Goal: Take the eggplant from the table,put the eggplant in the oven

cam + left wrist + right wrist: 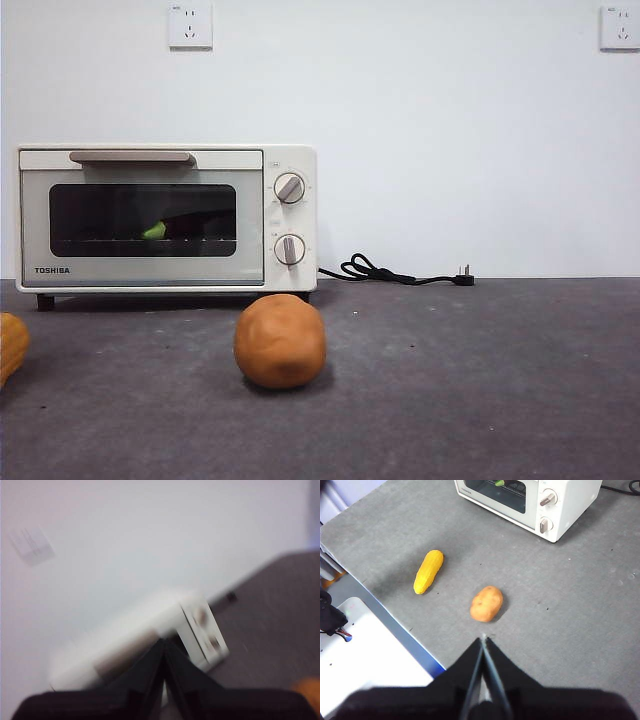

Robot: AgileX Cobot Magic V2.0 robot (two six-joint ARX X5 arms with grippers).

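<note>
Right up front you've got the orange-brown potato lump (280, 340) sitting on the dark grey surface (480, 380), with the yellow ribbed item (428, 571) off to its side and the oven (165, 218) standing behind, its door shut and its black cord (395, 273) trailing away. Look through the glass and you'll spot the eggplant (175, 230) lying on the rack inside, green cap showing. Your left tool (163, 652) is pinched closed with nothing in it, up high facing the oven, and your right tool (483, 647) is likewise closed and empty above the potato lump.
</note>
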